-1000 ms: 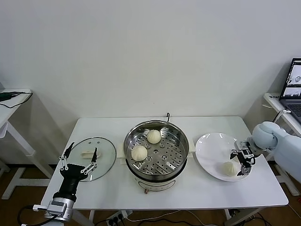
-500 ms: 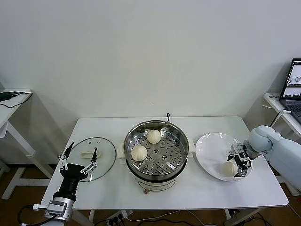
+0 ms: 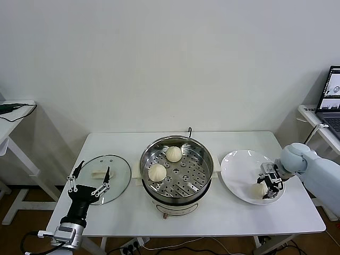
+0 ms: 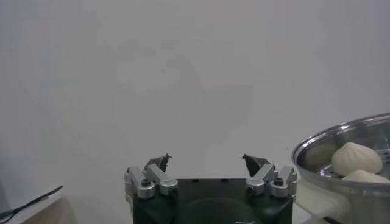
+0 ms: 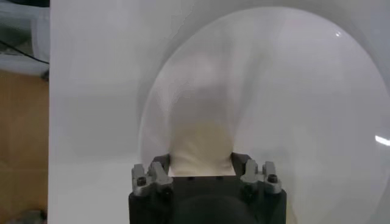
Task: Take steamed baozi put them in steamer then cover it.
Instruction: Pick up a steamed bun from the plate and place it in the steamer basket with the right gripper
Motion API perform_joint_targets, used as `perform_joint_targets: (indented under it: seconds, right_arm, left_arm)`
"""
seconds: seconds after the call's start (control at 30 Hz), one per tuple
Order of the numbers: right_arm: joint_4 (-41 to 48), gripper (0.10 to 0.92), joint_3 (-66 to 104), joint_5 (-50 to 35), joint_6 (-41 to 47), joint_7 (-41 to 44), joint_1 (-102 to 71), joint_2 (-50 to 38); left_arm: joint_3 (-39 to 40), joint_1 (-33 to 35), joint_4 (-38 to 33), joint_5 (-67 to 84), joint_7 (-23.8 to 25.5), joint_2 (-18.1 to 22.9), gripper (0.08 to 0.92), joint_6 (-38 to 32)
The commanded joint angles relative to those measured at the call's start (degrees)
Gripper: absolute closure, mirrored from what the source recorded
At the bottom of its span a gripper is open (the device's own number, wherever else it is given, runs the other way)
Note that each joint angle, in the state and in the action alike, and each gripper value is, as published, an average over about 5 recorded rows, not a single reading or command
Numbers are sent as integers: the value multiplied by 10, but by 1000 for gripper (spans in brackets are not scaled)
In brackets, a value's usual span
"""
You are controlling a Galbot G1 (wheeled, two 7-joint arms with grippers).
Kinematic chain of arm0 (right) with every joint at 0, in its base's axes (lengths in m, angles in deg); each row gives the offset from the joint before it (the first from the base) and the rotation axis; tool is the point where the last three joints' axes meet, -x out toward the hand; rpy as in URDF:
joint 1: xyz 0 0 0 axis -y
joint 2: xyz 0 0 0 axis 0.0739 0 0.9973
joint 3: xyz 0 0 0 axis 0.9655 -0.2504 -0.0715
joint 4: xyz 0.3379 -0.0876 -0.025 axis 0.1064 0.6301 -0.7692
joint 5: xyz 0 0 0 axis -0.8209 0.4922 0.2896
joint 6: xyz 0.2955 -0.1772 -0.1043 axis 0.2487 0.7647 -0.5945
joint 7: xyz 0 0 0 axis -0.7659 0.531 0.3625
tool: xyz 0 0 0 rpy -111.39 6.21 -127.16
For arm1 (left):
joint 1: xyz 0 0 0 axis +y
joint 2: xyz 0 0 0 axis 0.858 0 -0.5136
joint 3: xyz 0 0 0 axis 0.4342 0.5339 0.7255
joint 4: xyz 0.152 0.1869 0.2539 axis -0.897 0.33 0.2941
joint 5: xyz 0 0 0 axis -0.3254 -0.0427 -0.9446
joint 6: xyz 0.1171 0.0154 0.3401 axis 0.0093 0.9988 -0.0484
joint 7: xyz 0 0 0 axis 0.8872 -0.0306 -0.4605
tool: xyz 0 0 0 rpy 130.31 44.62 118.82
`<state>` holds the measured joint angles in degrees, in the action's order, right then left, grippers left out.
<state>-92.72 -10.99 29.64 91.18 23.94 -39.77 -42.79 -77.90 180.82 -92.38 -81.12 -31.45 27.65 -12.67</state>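
Two steamed baozi (image 3: pixel 173 154) (image 3: pixel 157 172) lie on the perforated tray of the steamer (image 3: pixel 146 155) at the table's middle. A third baozi (image 3: pixel 258 189) sits on the white plate (image 3: pixel 239 167) to the right, and my right gripper (image 3: pixel 268 184) is shut on it. In the right wrist view the pale bun (image 5: pixel 201 143) fills the gap of the right gripper (image 5: pixel 201 159), both jaws against its sides. The cover (image 3: pixel 114 175), a glass lid, lies flat at the left. My left gripper (image 3: pixel 94 167) hovers open over its near edge, shown empty in its wrist view (image 4: pixel 207 161).
A white base carries the steamer, and a cord runs off behind it. The left wrist view catches the steamer's rim (image 4: pixel 329 143) with both buns inside. A side table with a laptop (image 3: pixel 330 101) stands at the far right, another side table (image 3: pixel 10 114) at the far left.
My right gripper slid left over the plate's bun and closed its jaws on it. The left arm, lid and steamer have stayed still.
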Motion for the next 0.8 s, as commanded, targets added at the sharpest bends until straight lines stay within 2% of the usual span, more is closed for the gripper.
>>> perform_joint_targets:
  seconds: [0.03, 0.23, 0.43, 0.57, 0.8]
  right_arm:
    - [-26, 362, -12, -33, 4, 10, 40, -25]
    - [-74, 364, -78, -107, 13, 27, 170, -68]
    - [-141, 364, -119, -140, -2, 60, 312, -75]
    - [-200, 364, -196, -165, -30, 64, 415, -60]
    - [-271, 364, -306, -145, -120, 58, 572, 10]
  left_arm:
    - [1, 0, -3, 0, 0, 0, 177, 1]
    - [3, 2, -10, -1, -2, -1, 177, 4]
    - [8, 5, -16, 0, -2, -2, 177, 11]
    - [8, 6, -21, 1, -2, -4, 177, 14]
    - [2, 9, -27, 3, -2, -8, 177, 19]
